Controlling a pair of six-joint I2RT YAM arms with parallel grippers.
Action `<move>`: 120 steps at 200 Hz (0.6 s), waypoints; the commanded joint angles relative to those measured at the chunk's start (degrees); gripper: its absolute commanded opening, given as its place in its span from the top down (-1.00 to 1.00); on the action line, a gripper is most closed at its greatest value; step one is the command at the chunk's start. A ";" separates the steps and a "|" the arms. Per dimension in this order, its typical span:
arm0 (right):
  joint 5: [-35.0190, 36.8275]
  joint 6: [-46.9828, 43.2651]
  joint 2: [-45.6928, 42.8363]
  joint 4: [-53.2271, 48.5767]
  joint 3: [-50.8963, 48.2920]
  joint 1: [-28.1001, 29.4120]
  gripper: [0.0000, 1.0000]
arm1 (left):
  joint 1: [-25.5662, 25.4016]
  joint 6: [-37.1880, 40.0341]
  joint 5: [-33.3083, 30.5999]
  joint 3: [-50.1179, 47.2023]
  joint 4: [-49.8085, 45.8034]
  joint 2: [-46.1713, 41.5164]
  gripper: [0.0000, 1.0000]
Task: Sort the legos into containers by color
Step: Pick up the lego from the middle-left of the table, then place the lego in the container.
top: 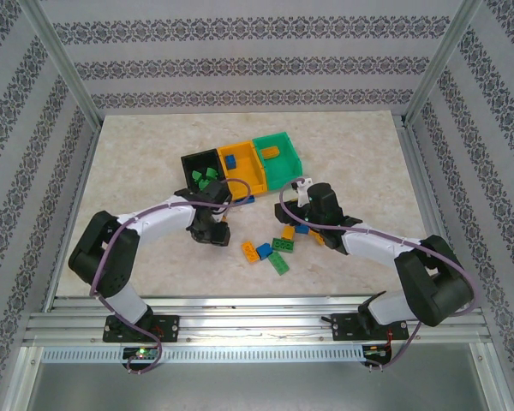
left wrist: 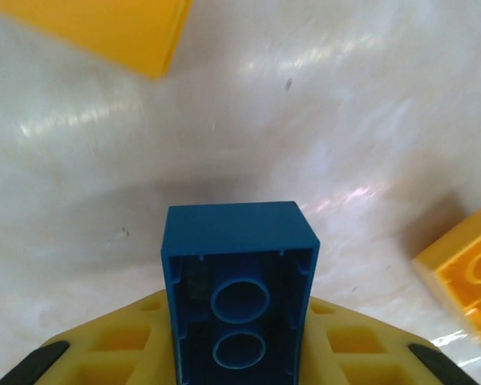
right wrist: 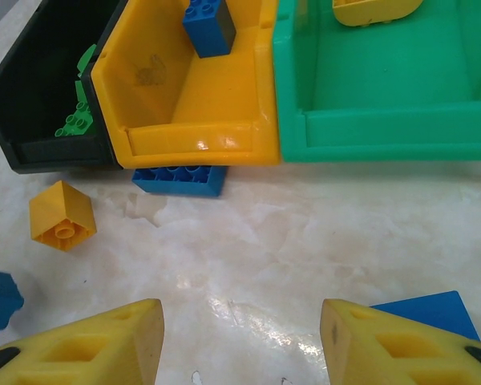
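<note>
Blue lego [left wrist: 239, 281] in left gripper [left wrist: 239, 353], long axis forward (underside toward camera), right gripper [right wrist: 240, 337] wide.

Table [top: 137, 154]: bears the bin row and the loose bricks.
Bin row: three joined side by side beyond both arms: left bin [right wrist: 32, 80], middle bin [right wrist: 192, 136], right bin [right wrist: 385, 132].
Left bin: several bricks [right wrist: 76, 120] lie in it.
Middle bin: one brick [right wrist: 208, 24] inside, toward the back.
Right bin: one brick [right wrist: 377, 10] inside, at the rear.
Front brick [right wrist: 179, 178]: on the table, touching the middle bin's front wall.
Lone brick [right wrist: 62, 215]: on the table before the left bin.
Loose bricks [top: 280, 245]: clustered before the bins, between the arms.
Left gripper [top: 216, 231]: before the left bin, held brick [left wrist: 240, 297] between its fingers.
Right gripper [right wrist: 240, 317]: before the middle and right bins, apart from them.
</note>
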 commanded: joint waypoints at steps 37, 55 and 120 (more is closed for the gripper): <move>-1.51 0.98 -0.95 1.36 -0.76 -0.39 -0.09 | 0.21 3.45 -7.73 21.42 -4.98 6.31 0.36; -1.93 0.98 -0.60 0.99 -0.41 -0.39 -0.09 | 0.69 5.73 -9.32 32.35 -8.09 12.94 0.36; -0.82 0.47 -2.69 0.20 -0.93 -0.56 -0.10 | 4.53 11.15 -12.18 56.46 -14.79 31.07 0.33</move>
